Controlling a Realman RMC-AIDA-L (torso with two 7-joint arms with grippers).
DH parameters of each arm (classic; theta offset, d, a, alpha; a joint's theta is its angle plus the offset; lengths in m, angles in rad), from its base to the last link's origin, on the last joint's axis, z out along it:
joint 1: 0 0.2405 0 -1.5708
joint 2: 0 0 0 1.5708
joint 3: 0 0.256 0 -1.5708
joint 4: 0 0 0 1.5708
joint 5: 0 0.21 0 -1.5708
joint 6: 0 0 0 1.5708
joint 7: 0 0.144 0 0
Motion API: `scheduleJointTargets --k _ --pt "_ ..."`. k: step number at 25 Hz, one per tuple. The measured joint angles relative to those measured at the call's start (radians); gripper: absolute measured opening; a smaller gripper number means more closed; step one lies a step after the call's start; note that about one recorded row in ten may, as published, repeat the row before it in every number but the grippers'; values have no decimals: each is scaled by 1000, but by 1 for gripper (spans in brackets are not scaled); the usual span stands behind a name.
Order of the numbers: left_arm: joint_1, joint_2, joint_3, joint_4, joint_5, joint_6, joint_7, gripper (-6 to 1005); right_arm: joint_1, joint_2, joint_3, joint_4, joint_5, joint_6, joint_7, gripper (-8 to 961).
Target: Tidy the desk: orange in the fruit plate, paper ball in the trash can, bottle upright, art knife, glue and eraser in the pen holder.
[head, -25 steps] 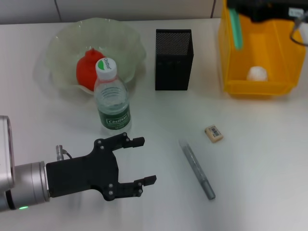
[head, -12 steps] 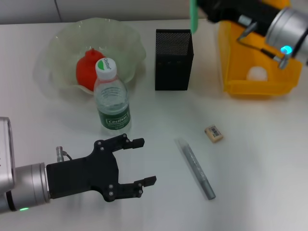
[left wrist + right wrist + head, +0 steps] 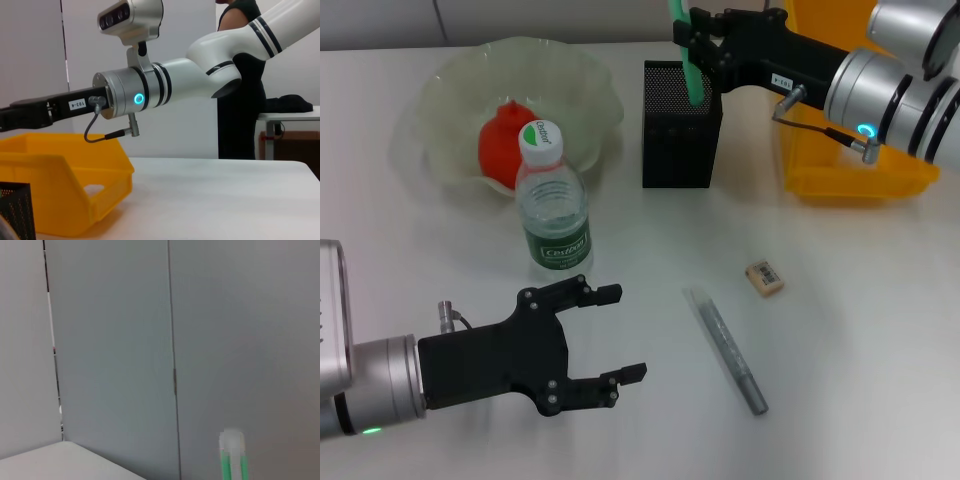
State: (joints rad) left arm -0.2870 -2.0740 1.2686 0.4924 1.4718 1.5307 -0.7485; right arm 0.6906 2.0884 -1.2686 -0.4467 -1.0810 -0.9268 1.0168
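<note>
At the near edge, the left gripper waits idle, fingers apart. Beyond it the eraser lies loose. Farthest, the right gripper pinches a green stick upright over the pen holder, seemingly for dropping in.

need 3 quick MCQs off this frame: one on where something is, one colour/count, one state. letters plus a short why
1. Where is the orange?
A. In the fruit plate
B. In the trash can
C. Beside the eraser

2. What colour is the stick held by the right claw?
A. Red
B. Green
C. Black

3. What state is the bottle in?
A. Lying on its side
B. Inside the pen holder
C. Standing upright, cap on

Answers:
1 A: the head view shows the fruit inside the scalloped dish.
2 B: a green stick hangs from that claw over the mesh cup's opening.
3 C: its cap faces up, behind the open left claw.
</note>
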Motion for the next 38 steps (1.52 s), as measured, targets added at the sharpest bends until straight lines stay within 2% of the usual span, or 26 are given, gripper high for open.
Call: scheduleJointTargets --k 5,7,9,11,14,17,20,23,27,38 --pt "-4 0 -1 0 -1 0 0 813 -30 -2 -5 -29 0 -9 23 253" --pt "-4 0 -3 0 -1 0 0 813 -78 -5 -28 -99 -26 -23 98 294" --pt "-4 0 -5 0 -1 1 0 813 -156 -8 -58 -225 -92 -42 221 335" --pt "-3 0 -5 0 -1 0 0 813 -245 -8 -74 -398 -208 -53 397 376" --pt "-4 0 -2 0 0 -2 0 813 -359 -5 -75 -706 -538 -104 785 437" --pt "-9 0 -2 0 3 -3 0 813 -378 0 -72 -920 -864 -243 1132 505" --pt "-12 0 0 0 3 -3 0 813 -331 -1 -83 -1031 -1137 -431 1440 586" --pt "-13 -1 1 0 5 -3 0 813 -281 -4 -119 -1047 -1268 -516 1605 673" --pt "-15 -2 2 -9 4 -2 0 813 -235 -4 -205 -1024 -1414 -525 1718 670" --pt "-15 -1 2 -11 1 1 0 813 -162 -1 -272 -883 -1470 -453 1763 661"
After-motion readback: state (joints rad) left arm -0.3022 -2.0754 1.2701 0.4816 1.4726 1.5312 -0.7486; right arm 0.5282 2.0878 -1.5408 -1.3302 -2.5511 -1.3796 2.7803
